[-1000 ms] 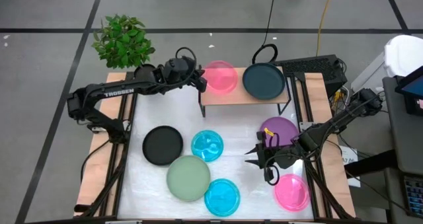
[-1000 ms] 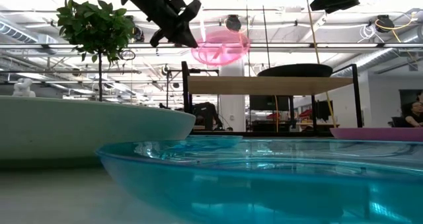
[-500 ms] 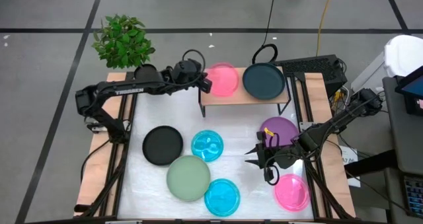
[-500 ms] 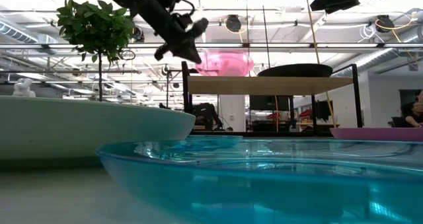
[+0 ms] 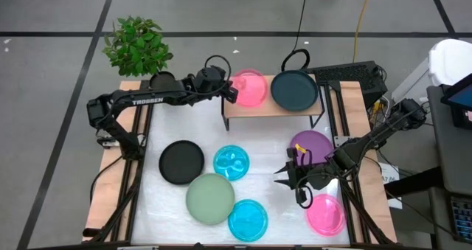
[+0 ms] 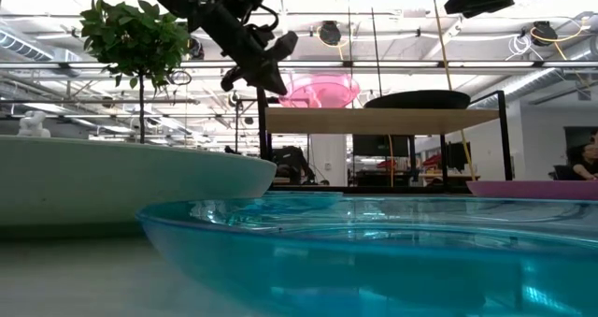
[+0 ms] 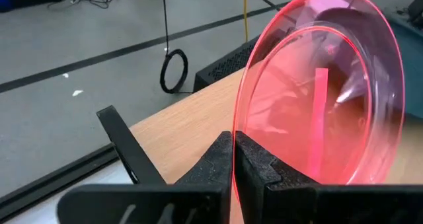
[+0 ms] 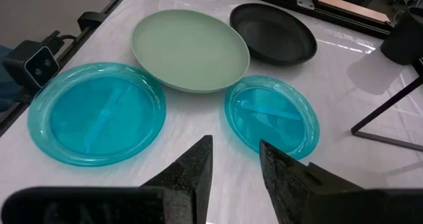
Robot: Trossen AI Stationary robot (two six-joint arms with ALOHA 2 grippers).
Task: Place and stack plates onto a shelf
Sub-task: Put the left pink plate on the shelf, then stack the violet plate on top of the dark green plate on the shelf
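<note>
My left gripper [image 5: 231,94] is at the shelf's [image 5: 251,108] left end, shut on a clear pink plate [image 5: 249,88] over the wood top; the low view shows that plate [image 6: 320,89] just above the shelf [image 6: 374,120]. A dark teal plate [image 5: 294,90] rests flat on the shelf's right half. On the table lie a black plate [image 5: 181,161], two cyan plates [image 5: 231,162] [image 5: 247,219], a sage green plate [image 5: 210,198], a purple plate [image 5: 313,144] and a second pink plate [image 5: 325,214]. My right gripper [image 5: 282,175] hovers open left of the purple plate. My left gripper pinches the pink plate's rim [image 7: 239,128] between its two fingers, coming slanted downward from the table's left side. The plate stands tilted on edge in the wrist view, its far part low over the shelf top [image 7: 192,121]; whether it touches the wood I cannot tell.
A potted plant [image 5: 137,45] stands at the table's far left corner. Black rails run along both table sides [image 5: 140,143]. A keyboard [image 5: 346,73] lies beyond the shelf's right end. Bare white table [image 5: 192,125] lies between the shelf and the black plate.
My left gripper has carried the pink plate toward the table's right and down onto the shelf's left half; in the low view the plate has dropped from well above the wood top to just over it. The right arm has kept still.
</note>
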